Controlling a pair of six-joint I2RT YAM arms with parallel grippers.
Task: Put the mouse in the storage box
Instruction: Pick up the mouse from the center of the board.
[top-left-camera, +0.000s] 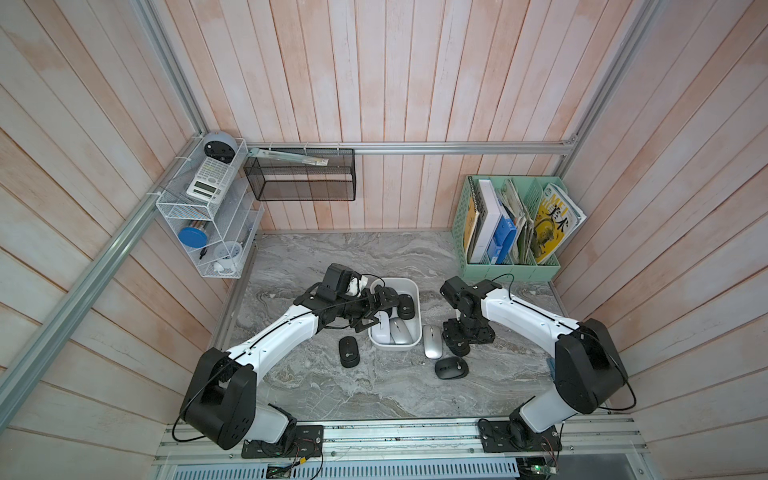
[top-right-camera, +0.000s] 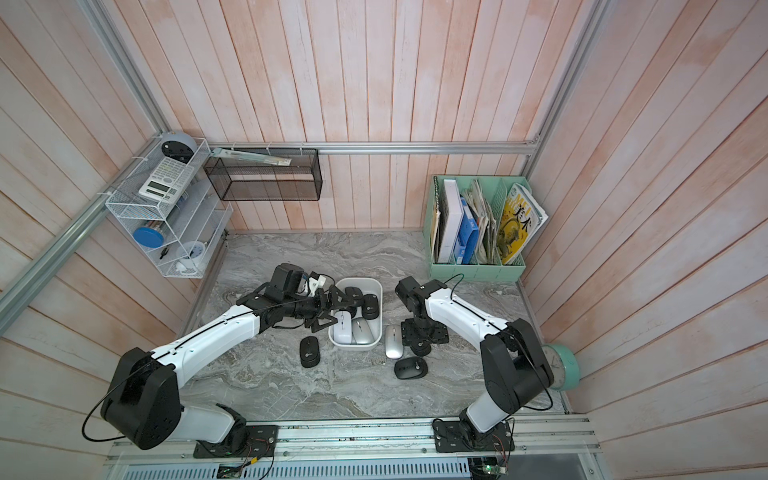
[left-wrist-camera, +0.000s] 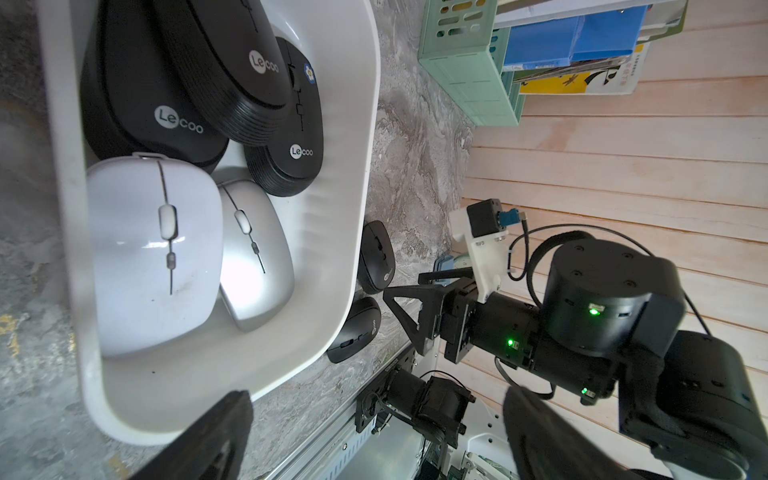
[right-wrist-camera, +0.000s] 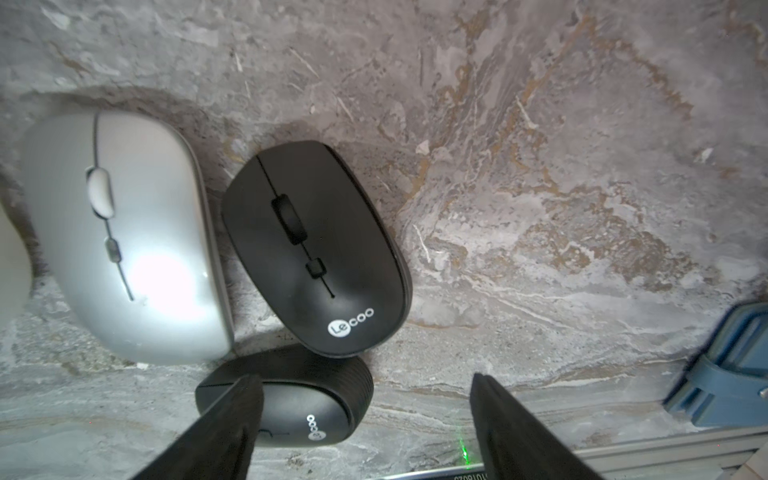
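Note:
The white storage box (top-left-camera: 417, 303) (left-wrist-camera: 332, 232) sits mid-table holding three black mice, a white mouse (left-wrist-camera: 153, 253) and a silver one. My left gripper (top-left-camera: 383, 309) (left-wrist-camera: 374, 432) hovers open over the box with nothing between its fingers. On the table right of the box lie a silver mouse (top-left-camera: 432, 341) (right-wrist-camera: 124, 237) and two black mice (right-wrist-camera: 316, 249) (top-left-camera: 451, 368). My right gripper (top-left-camera: 457, 345) (right-wrist-camera: 365, 415) points down above them, open, with one finger (right-wrist-camera: 232, 424) over the sideways black mouse (right-wrist-camera: 299, 399). Another black mouse (top-left-camera: 349, 352) lies left of the box.
A mint-green file holder (top-left-camera: 511, 270) with books stands at the back right. A black mesh basket (top-left-camera: 299, 174) and a white wire rack (top-left-camera: 208, 208) hang on the walls. A teal clock (top-right-camera: 561, 368) sits by the right wall near my right arm.

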